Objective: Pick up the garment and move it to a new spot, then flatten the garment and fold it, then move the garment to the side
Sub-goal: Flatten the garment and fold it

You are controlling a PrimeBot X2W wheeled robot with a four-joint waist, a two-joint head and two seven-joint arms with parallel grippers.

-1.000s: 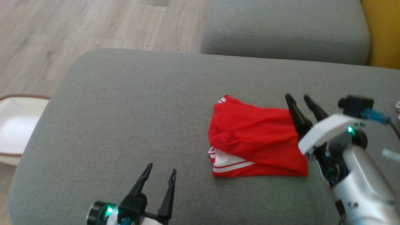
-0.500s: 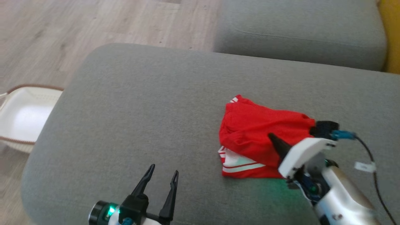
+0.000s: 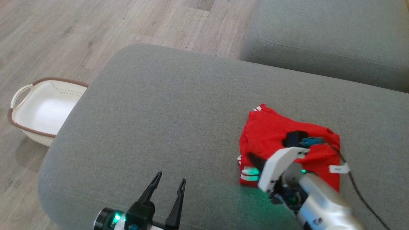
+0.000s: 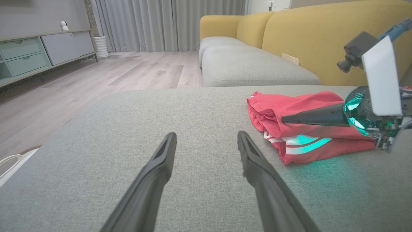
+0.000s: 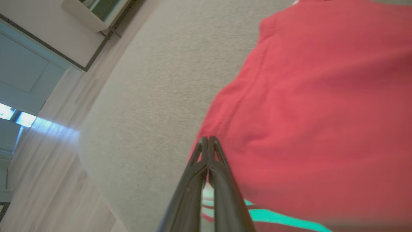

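Observation:
The red garment with white stripes lies folded on the grey cushion, right of centre in the head view. My right gripper hovers low over the garment's near-left part, fingers pointing left and pressed together with nothing between them. The right wrist view has the shut tips over the garment at its edge. From the left wrist, the right gripper lies level just above the garment. My left gripper stands open at the cushion's front edge, well left of the garment, and its fingers hold nothing.
A white basket with a brown rim sits on the wooden floor left of the cushion. A second grey cushion lies beyond at the upper right. A yellow sofa back rises behind the garment. The right arm's cable trails over the cushion.
The camera has turned, shifting the picture rightward. My right gripper swung from the garment's right edge, open, to over its near-left part and shut. The left gripper shifted a little.

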